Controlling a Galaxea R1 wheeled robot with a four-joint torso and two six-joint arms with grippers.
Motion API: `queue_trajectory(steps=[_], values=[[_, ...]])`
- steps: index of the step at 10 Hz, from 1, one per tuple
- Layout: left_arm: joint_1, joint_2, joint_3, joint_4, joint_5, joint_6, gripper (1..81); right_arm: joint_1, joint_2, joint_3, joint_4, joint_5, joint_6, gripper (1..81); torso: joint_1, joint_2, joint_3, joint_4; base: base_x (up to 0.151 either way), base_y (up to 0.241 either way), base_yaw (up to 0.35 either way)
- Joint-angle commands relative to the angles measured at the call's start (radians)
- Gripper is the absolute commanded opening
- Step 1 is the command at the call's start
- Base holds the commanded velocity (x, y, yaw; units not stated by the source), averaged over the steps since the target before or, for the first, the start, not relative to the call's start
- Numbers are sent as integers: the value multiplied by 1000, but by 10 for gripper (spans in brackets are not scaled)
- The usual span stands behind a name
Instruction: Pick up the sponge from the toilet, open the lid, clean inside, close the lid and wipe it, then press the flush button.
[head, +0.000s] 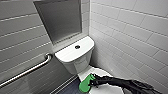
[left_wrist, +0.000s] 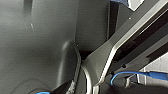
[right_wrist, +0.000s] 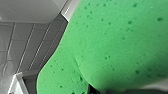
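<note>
Steel comes first at the far left: a grab rail (head: 27, 71) runs along the grey tiled wall, with a dark framed panel (head: 60, 18) set above it. Moving right, the toilet (head: 75, 62) stands in the corner. The flush button (head: 77, 46) shows as a small dark disc in the middle of the flat white cistern top.

Below and a little right of that, the sponge (head: 85, 85) is at the left edge of the lid (head: 105, 73), which looks to be down. My right gripper (head: 93, 81) is clamped on the sponge's right-hand end, with the black arm reaching in from the right. I cannot tell whether the sponge rests on the lid or hangs just clear of it.

I judge the sponge to be very light and soft, squashing under the pinch rather than slipping. A hold across its thickness near one end should leave a broad face free for wiping, though the free end may flop. The right wrist view shows it as bright green foam pitted with small dark pores, with a rounded, wavy outline and a shallow crease. At the far right is pale tiled wall (head: 140, 32).
</note>
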Motion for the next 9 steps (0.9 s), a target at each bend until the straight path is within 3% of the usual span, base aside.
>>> queue_trajectory(steps=[1,5,9], values=[[8,-19,19,1,73,7,811,88,9,14,-16,-44,1,10,0,0,0,0,0,0,0],[8,-16,19,6,73,7,811,10,-233,289,-19,-13,10,10,0,0,0,0,0,0,0],[8,-17,19,9,71,7,811,-61,-379,409,-30,16,11,10,0,0,0,0,0,0,0]])
